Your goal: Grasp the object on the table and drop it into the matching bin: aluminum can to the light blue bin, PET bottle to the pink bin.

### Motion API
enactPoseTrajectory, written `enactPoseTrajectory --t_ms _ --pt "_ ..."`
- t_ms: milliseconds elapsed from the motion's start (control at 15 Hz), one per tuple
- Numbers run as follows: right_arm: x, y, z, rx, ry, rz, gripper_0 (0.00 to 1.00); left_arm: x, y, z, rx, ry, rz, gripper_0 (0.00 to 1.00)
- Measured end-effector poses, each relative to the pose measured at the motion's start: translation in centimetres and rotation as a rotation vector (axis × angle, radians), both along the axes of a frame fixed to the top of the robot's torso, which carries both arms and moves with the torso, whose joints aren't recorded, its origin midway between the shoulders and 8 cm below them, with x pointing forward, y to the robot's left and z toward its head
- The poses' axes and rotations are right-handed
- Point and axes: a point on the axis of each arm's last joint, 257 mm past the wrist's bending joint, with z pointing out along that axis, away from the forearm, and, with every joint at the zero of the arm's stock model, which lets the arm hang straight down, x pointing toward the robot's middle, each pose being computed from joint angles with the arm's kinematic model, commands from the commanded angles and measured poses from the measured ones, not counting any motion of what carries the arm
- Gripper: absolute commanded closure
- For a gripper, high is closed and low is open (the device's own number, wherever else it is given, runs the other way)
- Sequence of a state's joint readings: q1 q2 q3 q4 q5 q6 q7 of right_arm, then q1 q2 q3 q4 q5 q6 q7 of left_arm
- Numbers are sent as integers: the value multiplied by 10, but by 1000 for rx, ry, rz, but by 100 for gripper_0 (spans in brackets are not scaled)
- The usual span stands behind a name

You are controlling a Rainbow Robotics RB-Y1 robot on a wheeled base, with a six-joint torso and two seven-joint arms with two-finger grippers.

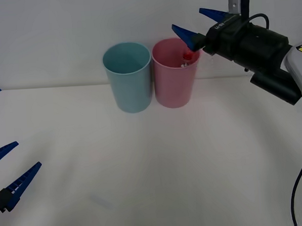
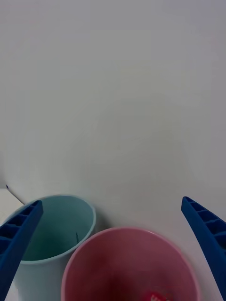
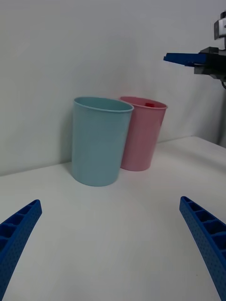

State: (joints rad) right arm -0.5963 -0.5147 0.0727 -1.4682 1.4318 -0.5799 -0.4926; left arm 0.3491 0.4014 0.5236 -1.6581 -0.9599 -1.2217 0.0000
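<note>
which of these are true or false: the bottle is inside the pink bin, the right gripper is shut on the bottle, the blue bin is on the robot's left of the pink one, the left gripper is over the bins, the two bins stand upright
1. The PET bottle is inside the pink bin. True: its red cap shows just inside the rim.
2. The right gripper is shut on the bottle. False: its fingers are spread open and empty, above the pink bin.
3. The light blue bin stands on the robot's left of the pink bin. True.
4. The left gripper is over the bins. False: it sits open, well above the table at the near left, far from them.
5. Both bins stand upright. True.
</note>
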Motion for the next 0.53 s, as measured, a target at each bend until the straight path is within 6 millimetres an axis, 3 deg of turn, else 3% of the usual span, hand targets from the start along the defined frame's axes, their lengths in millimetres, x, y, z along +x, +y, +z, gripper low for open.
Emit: enactPoseTrajectory --t_ms 533 --pt "-62 -51 -12 33 18 30 0 0 0 0 0 0 0 0"
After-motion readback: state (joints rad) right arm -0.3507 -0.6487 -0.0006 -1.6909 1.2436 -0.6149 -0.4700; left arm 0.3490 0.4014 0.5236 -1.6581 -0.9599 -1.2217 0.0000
